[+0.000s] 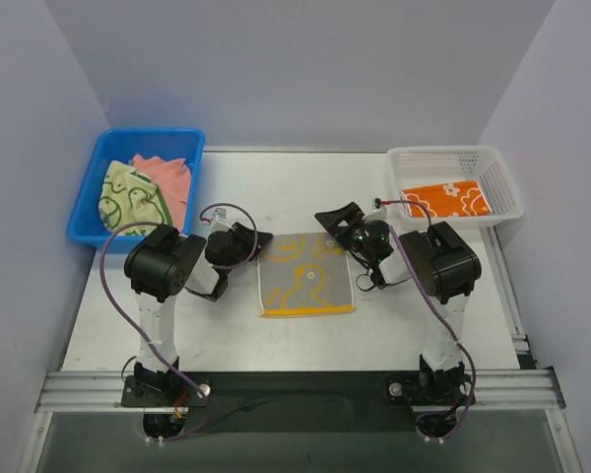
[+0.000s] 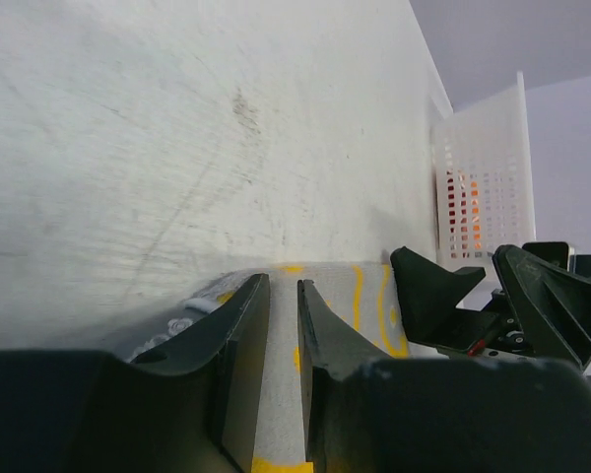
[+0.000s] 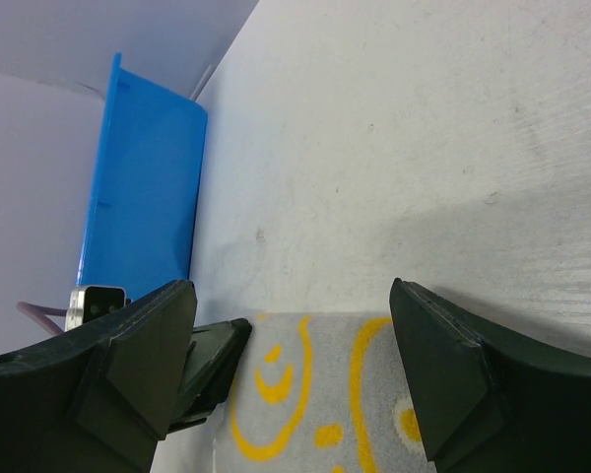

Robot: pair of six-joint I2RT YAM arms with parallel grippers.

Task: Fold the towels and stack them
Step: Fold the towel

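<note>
Duck towel [image 1: 306,274] lies flat on the table [image 1: 414,315], unfolded; left tool [image 2: 281,286] nearly pressed together at its far corner, right tool [image 3: 294,291] spread wide, needs to pinch the other

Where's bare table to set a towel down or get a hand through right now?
Free: the far strip of table between the blue bin and white basket; the near strip between the yellow duck towel and the base rail. Crowded: mid-table, where the left gripper and right gripper flank the towel's far corners.
</note>
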